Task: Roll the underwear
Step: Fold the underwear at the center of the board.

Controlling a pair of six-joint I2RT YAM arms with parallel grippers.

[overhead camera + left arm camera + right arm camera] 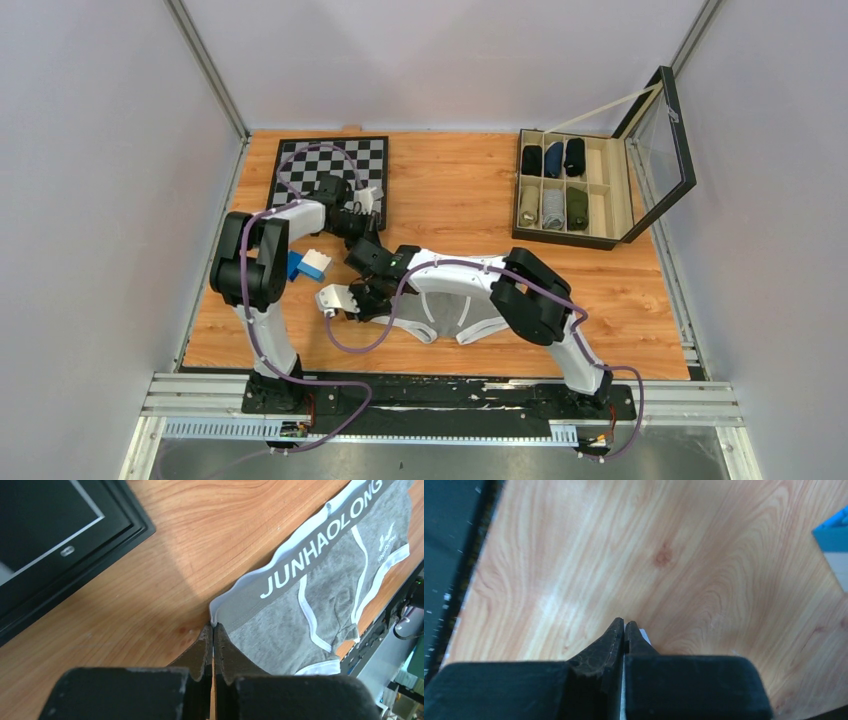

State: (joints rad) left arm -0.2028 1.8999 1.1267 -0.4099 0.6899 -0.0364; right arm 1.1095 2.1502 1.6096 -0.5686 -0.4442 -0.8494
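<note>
The grey underwear with white trim lies flat on the wooden table, partly under my right arm. In the left wrist view the underwear shows a grey "JUNHAOLONG" waistband. My left gripper is shut on the near corner of that waistband; in the top view the left gripper sits at the garment's far left. My right gripper is shut, with a sliver of white fabric between and beside its tips. In the top view the right gripper is at the garment's near left edge, close to the left one.
A chessboard lies at the back left, just behind the left gripper; its black border shows in the left wrist view. A blue and white block lies left of the grippers. An open box with several rolled garments stands at the back right.
</note>
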